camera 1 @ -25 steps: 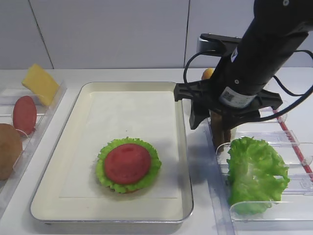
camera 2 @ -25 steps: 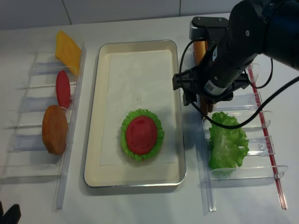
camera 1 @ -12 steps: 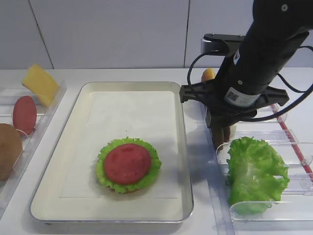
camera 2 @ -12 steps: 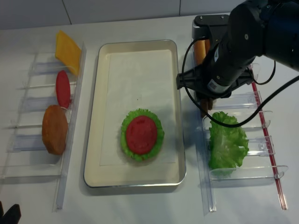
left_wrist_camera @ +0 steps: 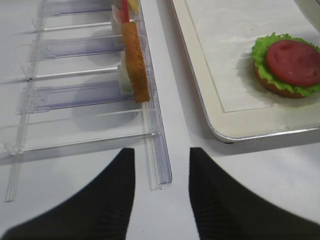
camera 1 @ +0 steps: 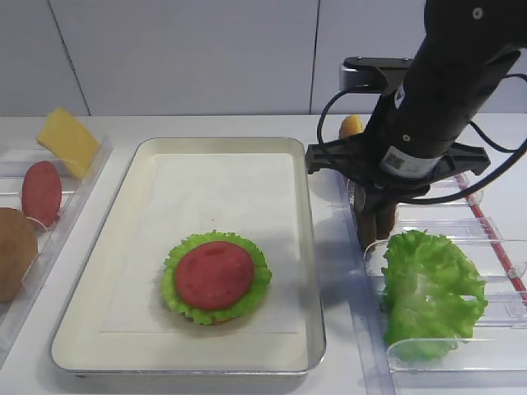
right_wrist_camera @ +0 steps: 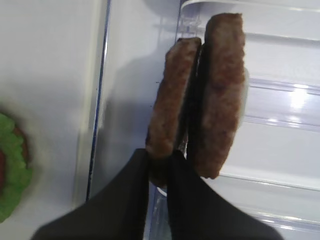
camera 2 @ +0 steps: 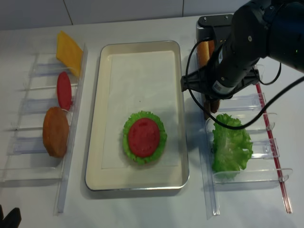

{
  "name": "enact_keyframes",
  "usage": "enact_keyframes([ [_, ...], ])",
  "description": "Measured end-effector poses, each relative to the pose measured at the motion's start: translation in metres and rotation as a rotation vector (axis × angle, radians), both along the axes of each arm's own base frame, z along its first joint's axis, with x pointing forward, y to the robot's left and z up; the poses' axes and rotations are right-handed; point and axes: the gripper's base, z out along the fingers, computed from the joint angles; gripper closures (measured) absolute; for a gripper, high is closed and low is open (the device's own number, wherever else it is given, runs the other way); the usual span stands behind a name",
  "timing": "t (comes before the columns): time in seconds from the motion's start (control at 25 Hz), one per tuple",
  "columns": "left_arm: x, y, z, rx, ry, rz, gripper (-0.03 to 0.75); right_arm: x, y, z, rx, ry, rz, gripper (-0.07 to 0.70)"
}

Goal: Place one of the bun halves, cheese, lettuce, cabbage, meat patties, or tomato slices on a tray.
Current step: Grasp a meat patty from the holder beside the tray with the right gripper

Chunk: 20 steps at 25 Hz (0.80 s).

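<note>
Two dark brown meat patties stand on edge side by side in the right clear rack (camera 1: 494,247). My right gripper (right_wrist_camera: 160,161) is shut on the lower edge of the left patty (right_wrist_camera: 172,95), and the other patty (right_wrist_camera: 220,90) leans against it. From above, the arm hides most of the patties (camera 2: 212,105). The cream tray (camera 1: 206,189) holds a tomato slice (camera 1: 214,274) on lettuce (camera 1: 175,265) over a bun half (left_wrist_camera: 272,86). My left gripper (left_wrist_camera: 161,170) hangs open over bare table beside the left rack's end.
The left rack (camera 2: 71,156) holds cheese (camera 1: 67,140), a tomato slice (camera 1: 41,192) and a bun half (camera 1: 15,253). A lettuce leaf (camera 1: 428,288) fills the right rack just in front of the patties. An orange-tan piece (camera 2: 203,52) stands behind my right arm.
My right gripper's jaws have closed from wide open onto the left patty. The arm shifted slightly right over the rack. Nothing on the tray moved.
</note>
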Motion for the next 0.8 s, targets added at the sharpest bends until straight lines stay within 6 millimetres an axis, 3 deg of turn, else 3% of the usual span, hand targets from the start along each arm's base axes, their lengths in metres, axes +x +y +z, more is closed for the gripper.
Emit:
enact_keyframes([
  [0.8, 0.000, 0.000, 0.000, 0.000, 0.000, 0.000, 0.454, -0.003, -0.002, 0.045, 0.000, -0.010, 0.000, 0.502],
])
